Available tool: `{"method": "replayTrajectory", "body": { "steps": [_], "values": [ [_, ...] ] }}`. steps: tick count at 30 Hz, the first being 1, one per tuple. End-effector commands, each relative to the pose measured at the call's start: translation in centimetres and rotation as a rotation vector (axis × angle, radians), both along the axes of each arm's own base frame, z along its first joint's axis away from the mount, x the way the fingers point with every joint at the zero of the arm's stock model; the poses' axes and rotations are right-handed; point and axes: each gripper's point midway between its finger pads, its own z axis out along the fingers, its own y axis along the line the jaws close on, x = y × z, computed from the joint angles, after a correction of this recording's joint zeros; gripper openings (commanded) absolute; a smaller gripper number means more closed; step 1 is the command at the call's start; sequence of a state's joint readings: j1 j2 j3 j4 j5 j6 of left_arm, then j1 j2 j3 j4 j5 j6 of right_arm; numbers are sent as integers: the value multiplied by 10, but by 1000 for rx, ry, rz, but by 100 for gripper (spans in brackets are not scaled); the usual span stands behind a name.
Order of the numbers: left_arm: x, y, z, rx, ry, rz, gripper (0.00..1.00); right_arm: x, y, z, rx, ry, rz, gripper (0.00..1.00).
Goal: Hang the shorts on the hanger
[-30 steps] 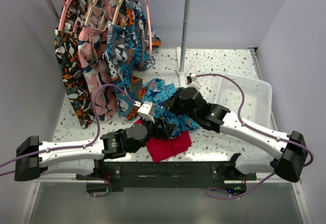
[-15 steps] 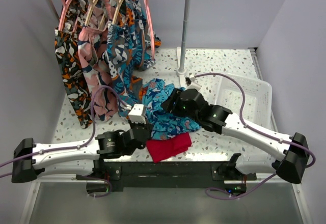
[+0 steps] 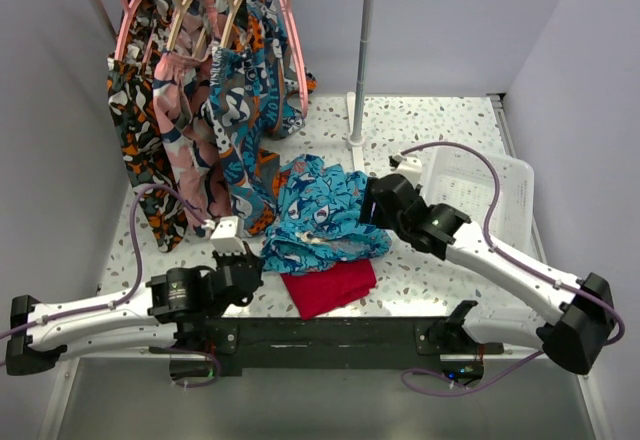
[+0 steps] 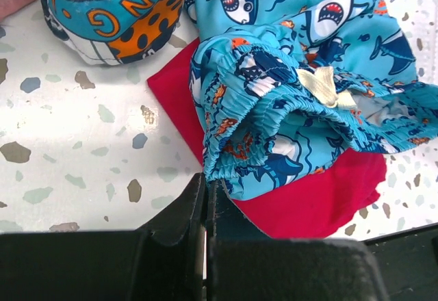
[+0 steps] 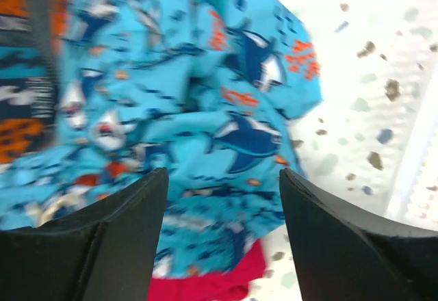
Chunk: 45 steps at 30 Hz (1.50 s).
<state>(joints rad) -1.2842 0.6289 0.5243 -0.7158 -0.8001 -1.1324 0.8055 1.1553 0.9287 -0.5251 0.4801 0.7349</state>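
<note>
1. Shorts [image 3: 322, 215] lie bunched mid-counter [image 3: 450, 125], the heap longer left-to-right. The waistband and its cream bow [image 4: 321, 85] face the near edge.
2. They rest partly on a red cloth [image 3: 335, 290]. Patterned shorts [image 3: 235, 110] hang just left of them.
3. Pink hanger [image 3: 293, 35] is on the rail, well apart.
4. White bin [image 3: 500, 185] stands to the right.
5. Left pincer [image 4: 205, 188]: fingers together, empty, near the waistband.
6. Right pincer [image 5: 222, 178]: fingers apart above the shorts.

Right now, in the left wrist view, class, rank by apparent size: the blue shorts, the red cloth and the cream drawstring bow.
1. blue shorts
2. red cloth, though the shorts cover part of it
3. drawstring bow
</note>
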Motion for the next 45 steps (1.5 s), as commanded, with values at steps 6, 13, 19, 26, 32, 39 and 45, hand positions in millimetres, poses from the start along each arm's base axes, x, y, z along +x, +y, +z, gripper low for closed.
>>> {"method": "replayTrajectory", "body": {
  "steps": [6, 13, 19, 26, 32, 39, 45],
  "values": [
    [3, 7, -4, 0, -2, 59, 0, -23, -9, -38, 21, 95, 73, 63],
    [4, 6, 3, -13, -10, 55, 0, -52, -11, -25, 136, 72, 139, 63],
    [6, 3, 11, -18, -25, 52, 0, -64, 6, -39, 97, 113, 207, 64],
    [7, 0, 14, -1, -28, 47, 0, -67, 9, -55, 45, 126, 188, 63],
    [13, 2, 46, 36, -101, 12, 0, -52, 4, -61, -41, 120, 139, 49],
    [25, 7, 138, 35, -271, -30, 0, -26, 14, -11, -65, 5, 141, 0],
    [27, 4, 239, 97, -486, -181, 0, 1, -10, 147, -72, -275, 48, 0]
  ]
}}
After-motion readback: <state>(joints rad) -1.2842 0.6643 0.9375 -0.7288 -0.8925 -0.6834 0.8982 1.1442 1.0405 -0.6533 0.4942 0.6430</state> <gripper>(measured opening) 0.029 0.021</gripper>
